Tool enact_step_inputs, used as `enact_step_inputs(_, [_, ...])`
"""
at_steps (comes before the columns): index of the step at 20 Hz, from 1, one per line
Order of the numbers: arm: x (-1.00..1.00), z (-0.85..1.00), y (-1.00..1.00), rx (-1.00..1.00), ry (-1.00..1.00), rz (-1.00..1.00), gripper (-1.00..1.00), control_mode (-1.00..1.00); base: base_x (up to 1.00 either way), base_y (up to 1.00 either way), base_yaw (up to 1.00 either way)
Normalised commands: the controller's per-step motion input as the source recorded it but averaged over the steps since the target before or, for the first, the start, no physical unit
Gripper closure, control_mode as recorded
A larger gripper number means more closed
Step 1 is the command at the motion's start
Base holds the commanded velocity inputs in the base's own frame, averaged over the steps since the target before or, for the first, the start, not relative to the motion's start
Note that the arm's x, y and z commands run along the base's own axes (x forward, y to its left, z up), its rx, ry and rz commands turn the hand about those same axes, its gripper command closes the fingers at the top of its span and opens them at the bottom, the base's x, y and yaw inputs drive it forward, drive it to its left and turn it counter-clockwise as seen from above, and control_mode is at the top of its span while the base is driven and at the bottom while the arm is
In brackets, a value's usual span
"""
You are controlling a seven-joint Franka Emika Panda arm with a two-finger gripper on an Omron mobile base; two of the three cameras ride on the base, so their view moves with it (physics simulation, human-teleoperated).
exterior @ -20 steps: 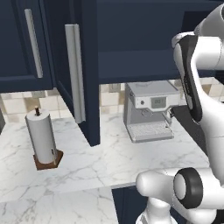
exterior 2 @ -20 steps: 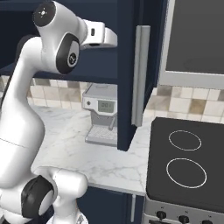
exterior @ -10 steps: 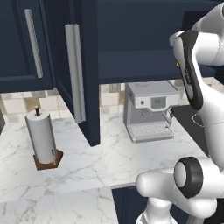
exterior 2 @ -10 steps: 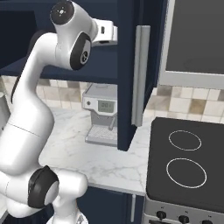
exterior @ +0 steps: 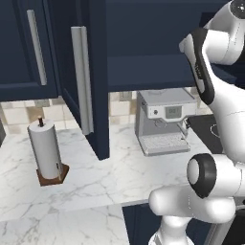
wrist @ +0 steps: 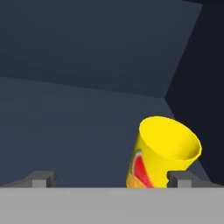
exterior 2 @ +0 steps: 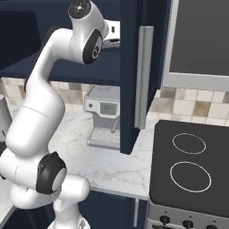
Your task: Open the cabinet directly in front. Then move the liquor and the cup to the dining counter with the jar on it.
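The cabinet stands open: its left door point(exterior: 93, 76) and right door point(exterior 2: 134, 76) swing out toward me, silver bar handles facing outward to the sides. My arm reaches up into the dark cabinet interior point(wrist: 87, 87); the wrist point(exterior 2: 109, 36) passes behind the right door. Inside, the yellow cup point(wrist: 164, 153) with a red-orange mark stands tilted in the hand view, just ahead of the right fingertip point(wrist: 179, 178). My gripper point(wrist: 111, 180) is open with nothing between its fingers. The liquor, the dining counter and the jar are out of view.
A silver coffee machine point(exterior: 165, 122) stands on the marble worktop point(exterior: 100, 182) under the cabinet. A paper towel roll point(exterior: 47, 153) is at the left. A black stove top point(exterior 2: 192, 170) lies to the right, with a dark appliance point(exterior 2: 201, 40) above it.
The arm's elbow has swung over and the hand has pushed slightly farther into the cabinet. The jaws have stayed open.
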Motion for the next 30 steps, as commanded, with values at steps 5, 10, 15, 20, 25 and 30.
enact_step_inputs(5, [0.09, 0.0, 0.0, -0.01, 0.05, 0.01, -1.0, -1.0, 0.0, 0.0, 0.0])
enact_step_inputs(10, [0.01, -0.05, -0.08, 0.0, 0.0, 0.0, -1.0, -1.0, 0.0, 0.0, 0.0])
enact_step_inputs(15, [0.17, -0.02, -0.11, 0.0, 0.0, 0.0, -1.0, -1.0, 0.0, 0.0, 0.0])
enact_step_inputs(20, [0.21, 0.0, -0.05, 0.0, 0.0, 0.0, -1.0, -1.0, 0.0, 0.0, 0.0])
enact_step_inputs(25, [0.34, 0.0, -0.12, 0.0, 0.0, 0.0, -1.0, -1.0, 0.0, 0.0, 0.0])
enact_step_inputs(30, [0.17, 0.0, -0.11, 0.0, 0.0, 0.0, -1.0, -1.0, 0.0, 0.0, 0.0])
